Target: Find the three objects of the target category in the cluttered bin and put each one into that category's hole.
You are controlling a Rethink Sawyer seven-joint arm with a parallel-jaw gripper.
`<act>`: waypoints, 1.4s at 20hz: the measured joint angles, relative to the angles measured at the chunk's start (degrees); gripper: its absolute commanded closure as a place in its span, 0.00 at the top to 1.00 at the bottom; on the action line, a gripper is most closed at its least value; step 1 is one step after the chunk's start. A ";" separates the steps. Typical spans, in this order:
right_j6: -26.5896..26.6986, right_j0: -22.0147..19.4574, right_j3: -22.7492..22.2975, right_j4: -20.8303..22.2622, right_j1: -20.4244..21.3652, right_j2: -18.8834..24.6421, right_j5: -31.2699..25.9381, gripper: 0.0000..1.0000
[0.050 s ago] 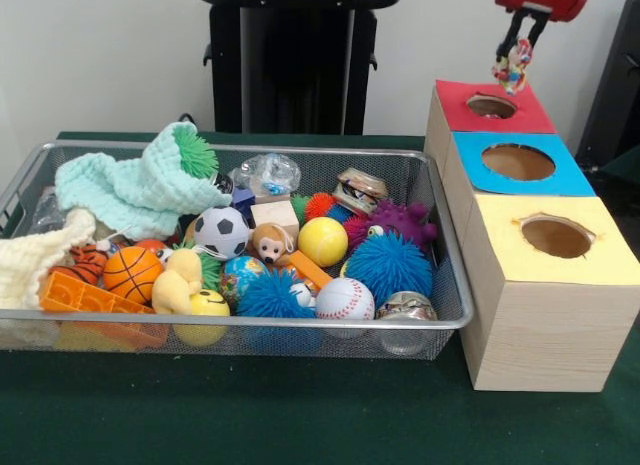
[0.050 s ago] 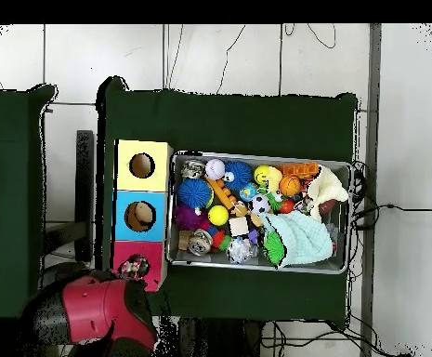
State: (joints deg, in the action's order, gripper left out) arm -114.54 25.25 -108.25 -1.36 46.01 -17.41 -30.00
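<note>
My gripper (image 1: 515,47) hangs at the top right, shut on a small multicoloured toy (image 1: 513,68) that dangles just above the hole (image 1: 491,106) in the red-topped box (image 1: 455,93). From overhead the toy (image 2: 134,268) sits over the red box (image 2: 154,255), with the red arm (image 2: 94,311) beside it. The blue-topped box (image 1: 470,153) and yellow-topped box (image 1: 500,235) stand in a row with it, each with a round hole. The wire bin (image 1: 445,245) holds a soccer ball (image 1: 221,231), basketball (image 1: 131,273), baseball (image 1: 344,299), yellow ball (image 1: 322,241) and blue spiky ball (image 1: 389,266).
A mint knitted cloth (image 1: 140,185) covers the bin's left rear, and a cream cloth (image 1: 25,260) hangs over its left end. A purple spiky toy (image 1: 400,221), a plush monkey (image 1: 270,243) and a yellow plush (image 1: 180,282) lie among the balls. Green cloth (image 1: 300,415) covers the table.
</note>
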 measured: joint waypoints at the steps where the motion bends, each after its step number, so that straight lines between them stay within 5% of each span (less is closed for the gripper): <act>1: 0.00 -0.55 -0.02 0.79 -0.03 0.00 1.27 0.00; 11: 0.00 -13.42 -0.04 12.10 -1.03 1.27 16.47 0.00; 18: 0.00 -23.11 -0.03 19.22 -1.87 3.96 17.33 0.00; 28: 0.00 -28.52 -0.04 24.17 -2.83 6.94 17.34 0.00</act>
State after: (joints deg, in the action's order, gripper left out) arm -114.54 -3.27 -108.28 22.81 43.18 -10.47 -12.66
